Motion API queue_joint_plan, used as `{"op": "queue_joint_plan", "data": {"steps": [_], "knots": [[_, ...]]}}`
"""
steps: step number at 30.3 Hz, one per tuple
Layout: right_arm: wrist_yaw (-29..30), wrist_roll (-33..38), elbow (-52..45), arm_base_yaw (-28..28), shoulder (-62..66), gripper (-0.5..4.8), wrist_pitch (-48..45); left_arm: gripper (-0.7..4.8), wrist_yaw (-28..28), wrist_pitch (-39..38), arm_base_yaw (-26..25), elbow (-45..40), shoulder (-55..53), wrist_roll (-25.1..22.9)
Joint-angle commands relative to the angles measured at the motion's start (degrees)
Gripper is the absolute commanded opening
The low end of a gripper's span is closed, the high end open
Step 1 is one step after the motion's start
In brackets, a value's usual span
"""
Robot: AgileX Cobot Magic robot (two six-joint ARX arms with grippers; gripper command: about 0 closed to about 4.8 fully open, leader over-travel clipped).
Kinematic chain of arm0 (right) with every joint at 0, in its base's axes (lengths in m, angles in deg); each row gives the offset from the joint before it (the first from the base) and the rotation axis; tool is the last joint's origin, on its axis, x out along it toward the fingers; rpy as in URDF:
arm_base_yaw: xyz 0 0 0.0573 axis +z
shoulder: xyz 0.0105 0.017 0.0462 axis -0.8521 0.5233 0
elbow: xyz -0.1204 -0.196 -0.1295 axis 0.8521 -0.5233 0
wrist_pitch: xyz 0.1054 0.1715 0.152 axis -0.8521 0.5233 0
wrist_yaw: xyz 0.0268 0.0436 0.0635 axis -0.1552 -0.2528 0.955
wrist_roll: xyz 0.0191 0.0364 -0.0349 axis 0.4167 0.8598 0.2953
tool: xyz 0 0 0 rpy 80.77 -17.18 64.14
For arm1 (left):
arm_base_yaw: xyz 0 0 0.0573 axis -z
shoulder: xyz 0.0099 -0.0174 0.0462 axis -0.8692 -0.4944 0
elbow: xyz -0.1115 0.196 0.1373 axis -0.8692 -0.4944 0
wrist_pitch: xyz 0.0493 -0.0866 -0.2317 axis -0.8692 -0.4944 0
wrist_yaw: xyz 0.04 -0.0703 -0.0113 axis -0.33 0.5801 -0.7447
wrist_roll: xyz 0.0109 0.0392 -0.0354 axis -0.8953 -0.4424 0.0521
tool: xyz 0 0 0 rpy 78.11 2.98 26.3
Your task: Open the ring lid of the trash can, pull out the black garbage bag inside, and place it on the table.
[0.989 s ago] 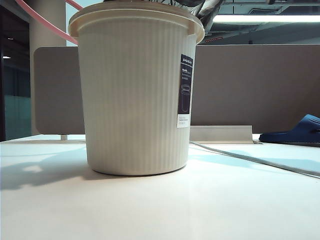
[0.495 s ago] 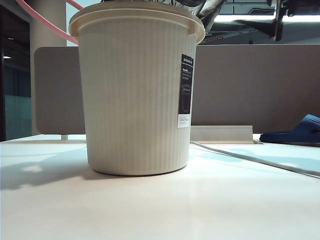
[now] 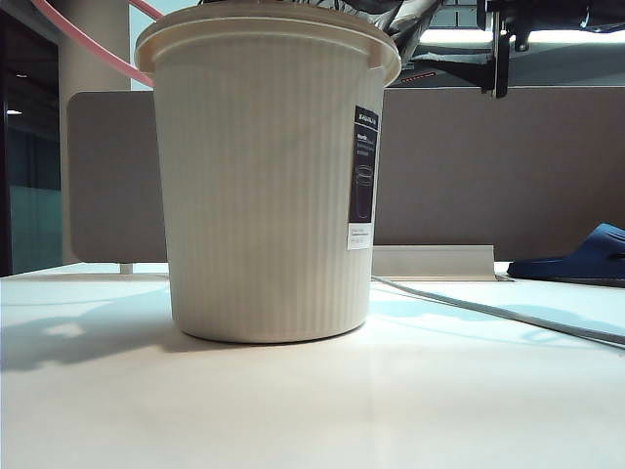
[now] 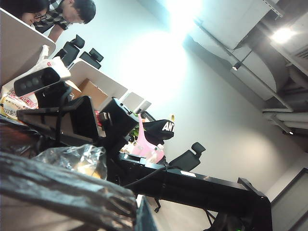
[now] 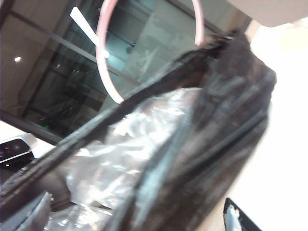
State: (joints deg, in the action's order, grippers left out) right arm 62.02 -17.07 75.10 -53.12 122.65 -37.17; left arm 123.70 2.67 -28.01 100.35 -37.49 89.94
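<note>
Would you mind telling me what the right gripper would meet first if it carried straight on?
Most likely the black garbage bag, which fills the right gripper's wrist view; depth is unclear.

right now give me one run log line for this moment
ring lid: raised off trash can | black garbage bag: still in can | left gripper: shut, unseen | right gripper: open, above can's right

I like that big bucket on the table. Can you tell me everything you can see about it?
The trash can is a big, round, cream-white bucket that looks like plastic. Fine ribs run up and down its side, and the rolled rim at the top sticks out a little. A narrow dark label strip with a white end sits on one side. It stands upright on the white table, slightly narrower at the bottom. Something dark pokes just above its rim.
</note>
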Motion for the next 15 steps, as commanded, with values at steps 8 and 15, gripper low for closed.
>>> {"op": "queue_joint_plan", "data": {"steps": [8, 15], "knots": [[-0.59, -1.14, 0.33, 1.75, -0.28, 1.98, 0.00, -0.06, 0.44, 0.79, 0.04, 0.28, 0.20, -0.52], [-2.36, -1.36, 0.33, 3.61, -0.28, 0.80, -0.70, -0.06, 0.55, 0.55, 0.04, 0.28, 0.20, -0.74]]}}
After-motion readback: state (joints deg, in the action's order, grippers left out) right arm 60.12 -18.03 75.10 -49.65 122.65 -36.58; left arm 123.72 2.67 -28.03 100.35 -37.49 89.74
